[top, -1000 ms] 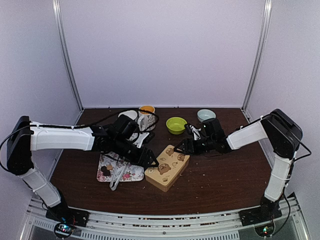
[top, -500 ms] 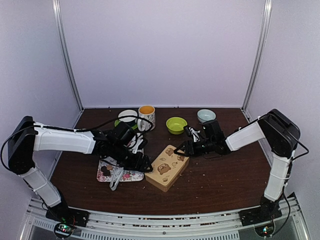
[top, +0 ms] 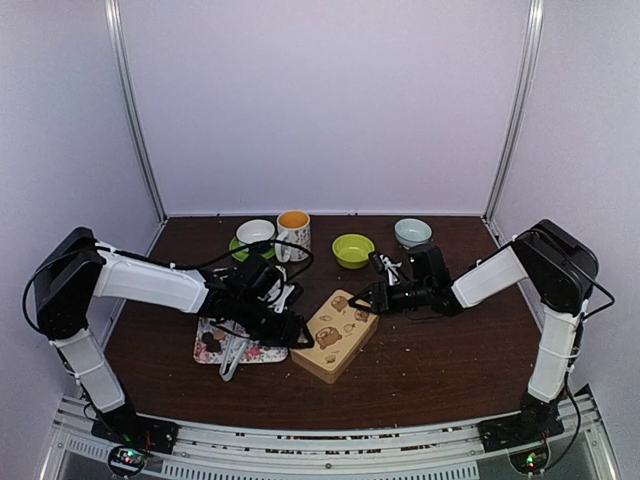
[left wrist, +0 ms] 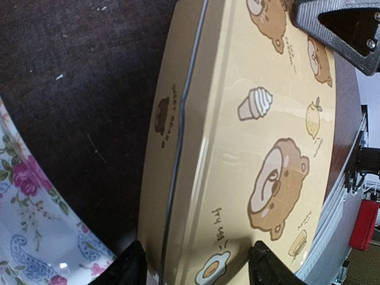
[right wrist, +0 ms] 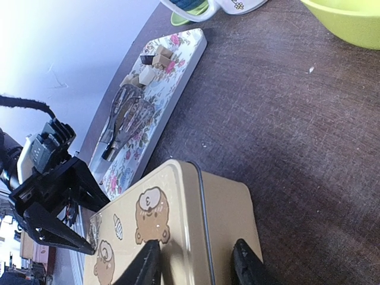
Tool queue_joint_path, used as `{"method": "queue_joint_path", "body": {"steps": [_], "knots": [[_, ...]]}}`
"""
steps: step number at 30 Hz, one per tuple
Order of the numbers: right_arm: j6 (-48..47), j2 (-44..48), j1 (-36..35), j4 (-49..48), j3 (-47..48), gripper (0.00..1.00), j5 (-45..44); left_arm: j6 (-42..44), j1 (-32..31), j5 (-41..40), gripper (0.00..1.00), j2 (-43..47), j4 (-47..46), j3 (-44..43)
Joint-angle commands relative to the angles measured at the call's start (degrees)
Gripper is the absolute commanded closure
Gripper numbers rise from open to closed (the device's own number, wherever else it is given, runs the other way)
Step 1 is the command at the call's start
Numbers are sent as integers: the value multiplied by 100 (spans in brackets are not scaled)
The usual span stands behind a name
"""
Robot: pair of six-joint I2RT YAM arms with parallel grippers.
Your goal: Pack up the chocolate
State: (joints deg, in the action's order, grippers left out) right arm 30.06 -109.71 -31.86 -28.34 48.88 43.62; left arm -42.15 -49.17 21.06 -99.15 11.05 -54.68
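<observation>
With the left gripper (left wrist: 199, 267) astride the bear-print tin's (top: 335, 333) near-left end and the right gripper (right wrist: 196, 264) astride its far-right corner, though whether either truly clamps cannot be told, uneven pulls could skid the tin into the floral tray (top: 262, 352) just left of it, scattering the chocolate (right wrist: 153, 62) lying there.

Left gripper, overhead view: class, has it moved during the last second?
Yes. The left gripper has come toward the table's near edge, away from the white cup that its arm partly hid earlier, ending at the tin's left corner.

Glossy tan tin (left wrist: 237, 148), seemingly metal; dark wood-grain table (right wrist: 309, 119), matt.
</observation>
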Motion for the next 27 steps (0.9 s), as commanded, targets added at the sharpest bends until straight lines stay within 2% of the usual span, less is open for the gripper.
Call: {"method": "queue_joint_path", "body": {"steps": [1,8,21,27], "knots": [[235,-323,110,328,-438,62,-234,-29,21,63,40,-271,-222,32],[590,-385,285,-189,-756,67,-24,-31,6,108,41,-525,-312,-49],[320,-606,294,611,-545,77,-335,-19,4,75,44,-795,-410,-161],[321,-292,292,420,-925,77,-451,23,-5,119,44,-865,-498,-221]]}}
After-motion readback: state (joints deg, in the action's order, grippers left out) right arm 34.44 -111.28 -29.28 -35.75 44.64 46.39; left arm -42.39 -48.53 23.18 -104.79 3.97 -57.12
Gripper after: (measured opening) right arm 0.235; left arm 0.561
